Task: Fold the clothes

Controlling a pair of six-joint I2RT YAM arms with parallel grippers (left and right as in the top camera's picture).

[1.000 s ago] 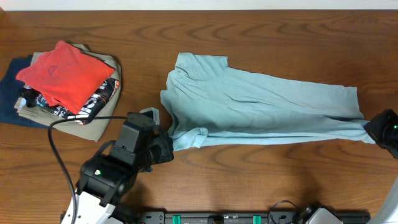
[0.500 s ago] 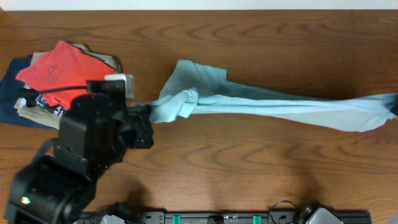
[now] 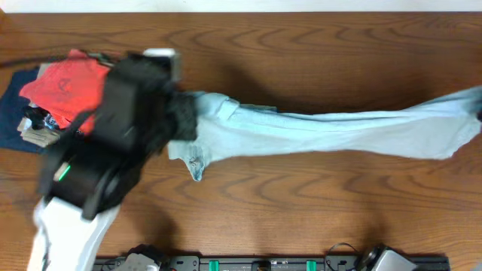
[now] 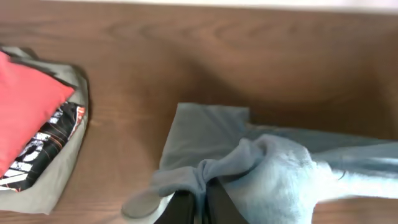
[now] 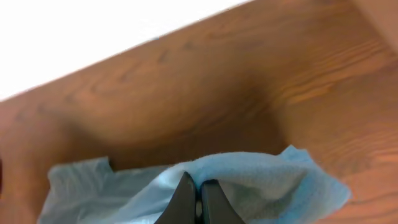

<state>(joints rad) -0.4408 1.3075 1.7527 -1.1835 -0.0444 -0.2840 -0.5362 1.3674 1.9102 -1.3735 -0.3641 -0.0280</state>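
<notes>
**T-shirt (image 3: pixel 331 132) held at both ends, long axis running left to right**

The pale blue-grey T-shirt spans the table (image 3: pixel 301 45) as one long, narrow band; its long axis runs across the table from the robot's left to its right, and in the overhead view it climbs slightly toward the right edge of the frame. The left end is bunched and points at the left gripper (image 4: pixel 199 202); the right end points at the right gripper (image 5: pixel 194 198).

Left gripper: clenched on a gathered fold of the T-shirt; in the left wrist view the fabric wraps over and around the closed fingers (image 4: pixel 181 208), and a flat panel of the garment spreads out beyond them. A small corner of cloth hangs below the bunched end in the overhead view.

Right gripper: clenched on the opposite edge of the T-shirt; in the right wrist view the cloth drapes to both sides of the closed fingertips, above the wood.

The band casts a soft shadow on the table behind it; whether its middle touches the wood cannot be told.

A pile of garments (image 3: pixel 30 124) lies on the left part of the table, with a red shirt (image 3: pixel 64 86) on top; the left arm partly covers it in the overhead view; the T-shirt lies apart from this pile.
</notes>
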